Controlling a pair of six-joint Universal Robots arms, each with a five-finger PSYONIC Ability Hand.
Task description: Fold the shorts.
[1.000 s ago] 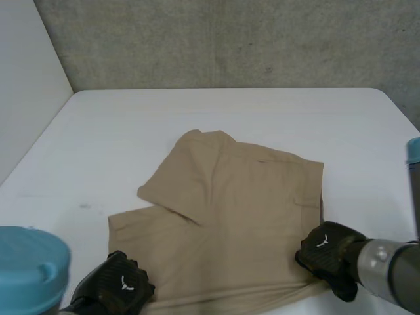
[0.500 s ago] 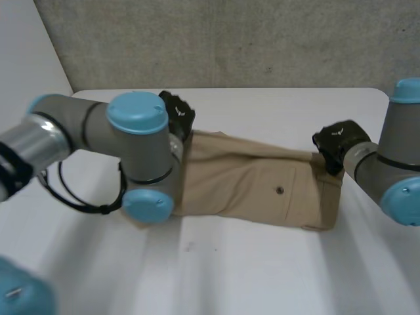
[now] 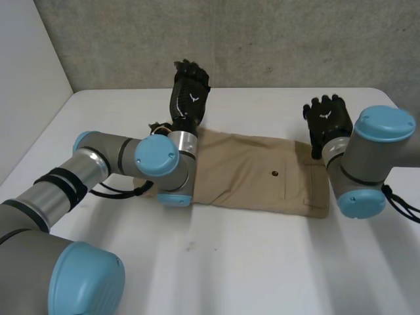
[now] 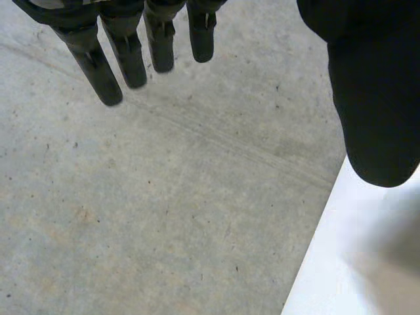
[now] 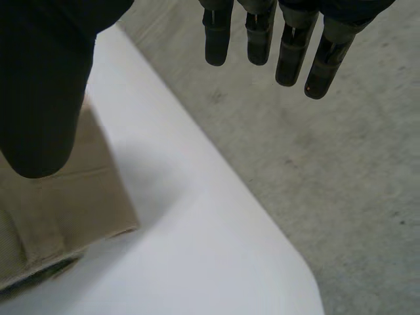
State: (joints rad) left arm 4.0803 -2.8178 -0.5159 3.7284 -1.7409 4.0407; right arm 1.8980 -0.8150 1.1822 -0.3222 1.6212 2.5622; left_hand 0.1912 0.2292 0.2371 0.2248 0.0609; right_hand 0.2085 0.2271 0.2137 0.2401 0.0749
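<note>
Head view: beneath a grey concrete wall (image 3: 262, 39), a white tabletop (image 3: 249, 275) carries the tan shorts (image 3: 249, 174). They lie as one long flat band across its middle, running from 9 o'clock to 3 o'clock. The left arm (image 3: 98, 164) reaches in from 8 o'clock and crosses over the band's 9 o'clock end. The right arm (image 3: 367, 157) stands at the 3 o'clock end.

The cloth sits a little wrinkled and uneven, but the lengthwise fold looks laid down, most likely so it can be doubled once more end to end. Both hands are lifted clear of it, apparently so that nothing drags the fresh fold out of line.

The left hand (image 3: 190, 98) rises at 11 o'clock from the shorts' centre, above the far edge and apart from the cloth. Its fingers (image 4: 128, 59) are straight and spread in the left wrist view, holding nothing. The right hand (image 3: 326, 121) stands at 2 o'clock, near the far corner of the band. Its fingers (image 5: 289, 52) are equally straight and empty in the right wrist view, where the cloth's end lies beside its thumb, near the tabletop's rounded corner. A small dark button (image 3: 275, 174) faces up on the band, a little toward 3 o'clock of centre.
</note>
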